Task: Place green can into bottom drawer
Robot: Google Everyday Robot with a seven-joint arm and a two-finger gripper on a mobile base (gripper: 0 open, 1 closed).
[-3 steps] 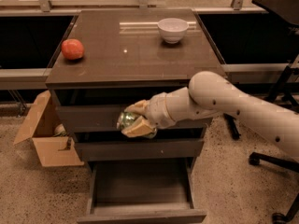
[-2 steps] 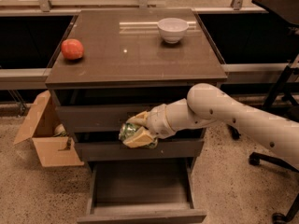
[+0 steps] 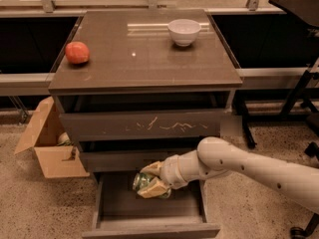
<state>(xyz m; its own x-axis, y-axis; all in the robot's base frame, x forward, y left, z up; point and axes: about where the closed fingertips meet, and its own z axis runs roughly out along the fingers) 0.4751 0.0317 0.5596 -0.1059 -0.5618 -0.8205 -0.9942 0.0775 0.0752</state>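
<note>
Cabinet (image 3: 144,68): dark grey-brown, three drawers, flat top.

Robot arm (image 3: 249,168): white, reaches in from the right, low across the cabinet front, and points left.

Bottom drawer (image 3: 149,230): pulled out, its grey floor on show. The opening step counts as done.

Upper drawer (image 3: 149,126): scratched front, sits ajar. Plays no part in the task.

Middle drawer (image 3: 114,160): thin front, just above the arm's wrist.

Cardboard box (image 3: 50,156): on the floor left of the cabinet, flaps up.

White bowl (image 3: 184,31): on the cabinet top, towards the back right.

Red-orange fruit (image 3: 77,53): on the cabinet top, at the left.

Gripper (image 3: 151,181): inside the bottom drawer's opening, over the rear half of its floor. The tan fingers (image 3: 153,189) are clamped on the green can from above and below.

Green can (image 3: 140,181): held on its side between the fingers, within the drawer's walls. Whether it touches the floor cannot be told.

Progress: transport looks nearly complete. The can is not yet let go. Remaining, by judgement: a little lowering if needed, release, and withdrawal of the arm.
</note>
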